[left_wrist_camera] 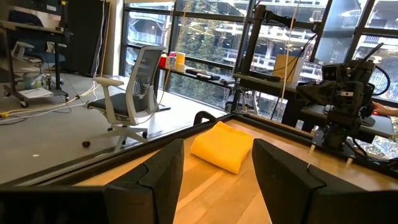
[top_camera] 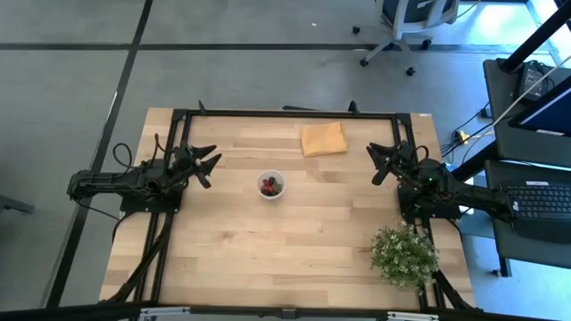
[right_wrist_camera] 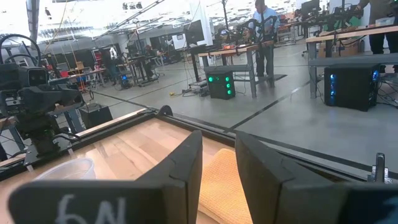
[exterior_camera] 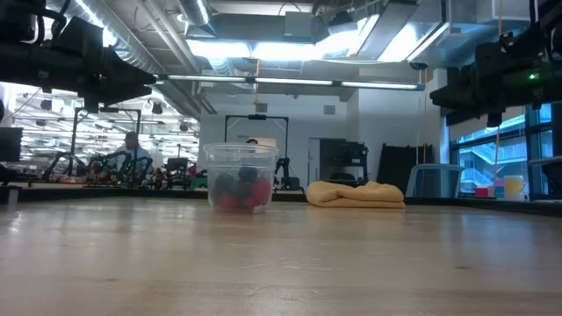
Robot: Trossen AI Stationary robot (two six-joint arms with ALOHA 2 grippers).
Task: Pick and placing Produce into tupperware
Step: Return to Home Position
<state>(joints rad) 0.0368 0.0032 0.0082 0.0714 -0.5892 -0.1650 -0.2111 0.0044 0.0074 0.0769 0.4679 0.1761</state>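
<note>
a: high view has the cup [top_camera: 271, 185] at mid-table with the produce [top_camera: 269, 186] inside it, red and dark pieces together. i see none loose on the table [top_camera: 268, 259].

b: and the arms?

a: the left gripper [top_camera: 207, 166] hangs to the cup's left and the right gripper [top_camera: 384, 163] is well off to its right. both are raised above the wood in the low view. the left fingers [left_wrist_camera: 163, 171] are about half open with nothing between them. the right pair shows a narrower gap, also empty.

b: so the homing step is mostly about tucking in cleanly?

a: i'd judge so. it's best done by staying high, folding each arm toward its own side and not sweeping over the cup, which looks light enough to tip at a nudge.

b: room to move?

a: plenty around the cup on every side. the cloth [top_camera: 323, 139] lies at the far edge, nearer the right arm. the plant [top_camera: 404, 252] stands at the near right corner, just beside that arm's base, so i'd keep its elbow from swinging toward the near edge. the left arm has nothing beside it that i can see.
</note>
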